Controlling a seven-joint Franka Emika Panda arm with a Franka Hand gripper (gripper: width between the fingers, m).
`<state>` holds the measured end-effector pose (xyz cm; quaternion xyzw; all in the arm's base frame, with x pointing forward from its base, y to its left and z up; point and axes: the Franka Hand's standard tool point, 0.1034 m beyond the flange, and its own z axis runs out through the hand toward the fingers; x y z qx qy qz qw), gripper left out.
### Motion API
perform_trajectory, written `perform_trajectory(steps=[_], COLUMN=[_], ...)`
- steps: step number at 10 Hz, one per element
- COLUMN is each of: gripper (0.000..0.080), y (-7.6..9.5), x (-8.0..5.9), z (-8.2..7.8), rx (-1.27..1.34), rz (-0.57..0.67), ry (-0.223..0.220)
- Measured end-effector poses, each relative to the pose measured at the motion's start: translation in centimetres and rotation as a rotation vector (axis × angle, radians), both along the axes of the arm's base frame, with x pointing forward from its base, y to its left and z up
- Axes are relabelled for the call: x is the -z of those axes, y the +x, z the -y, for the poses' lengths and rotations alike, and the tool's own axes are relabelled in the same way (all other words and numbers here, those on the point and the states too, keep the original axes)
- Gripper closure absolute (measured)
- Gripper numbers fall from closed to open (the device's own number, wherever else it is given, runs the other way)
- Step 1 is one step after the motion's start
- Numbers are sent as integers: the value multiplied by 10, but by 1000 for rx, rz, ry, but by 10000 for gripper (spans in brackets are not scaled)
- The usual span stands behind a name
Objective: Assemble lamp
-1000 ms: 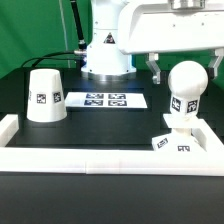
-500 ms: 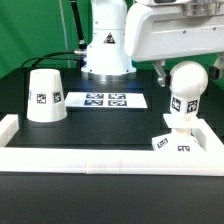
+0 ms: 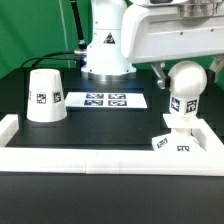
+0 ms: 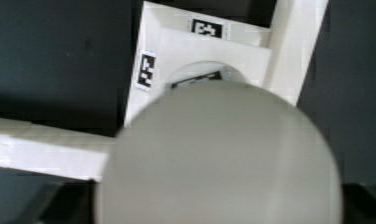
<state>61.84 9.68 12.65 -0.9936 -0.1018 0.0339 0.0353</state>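
The white ball-shaped bulb (image 3: 187, 82) stands upright on the low square base (image 3: 176, 141) at the exterior view's right, near the front rim. My gripper (image 3: 187, 73) hangs over it with one finger on each side of the ball, open, with gaps showing. In the wrist view the bulb (image 4: 211, 160) fills most of the picture, and the tagged base (image 4: 188, 55) shows beyond it. The tapered shade (image 3: 44, 95) stands mouth down at the exterior view's left, apart from the rest.
The marker board (image 3: 105, 100) lies flat mid-table in front of the arm's pedestal (image 3: 105, 52). The white rim (image 3: 100, 158) borders the black table at front and sides, close to the base.
My hand has turned a little around the bulb. The bulb, base and shade have stayed where they were.
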Motion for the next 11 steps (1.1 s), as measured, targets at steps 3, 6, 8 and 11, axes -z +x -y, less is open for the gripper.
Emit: perform_trajectory(steps=[3,6,8,11], gripper=[225,225,223,223], y=[0,0,-2,-3], x=[0,0,0,0], z=[0,0,1,3], rx=[21,154,344,662], rz=[-1,-10,-20,-39], ry=[-1,-8,-25,-54])
